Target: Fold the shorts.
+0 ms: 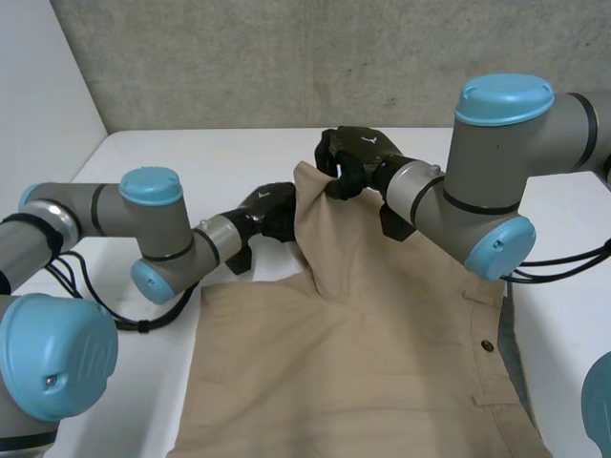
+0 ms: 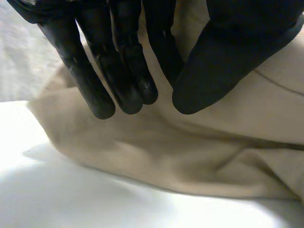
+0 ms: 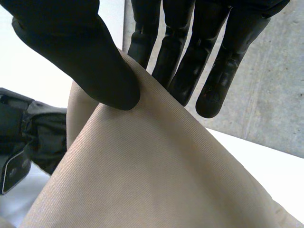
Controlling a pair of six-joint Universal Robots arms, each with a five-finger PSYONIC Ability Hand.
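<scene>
Shorts point(image 1: 363, 353) of tan twill are lying across the white table point(image 1: 191, 153), with one corner standing up in a peak. The right hand point(image 1: 348, 157) is pinching that corner between thumb and nearly straight fingers, and the left hand point(image 1: 267, 212) is low down beside the cloth, holding nothing. The cloth is looking soft, light and limp, so hems and corners are probably offering the surest hold.
</scene>
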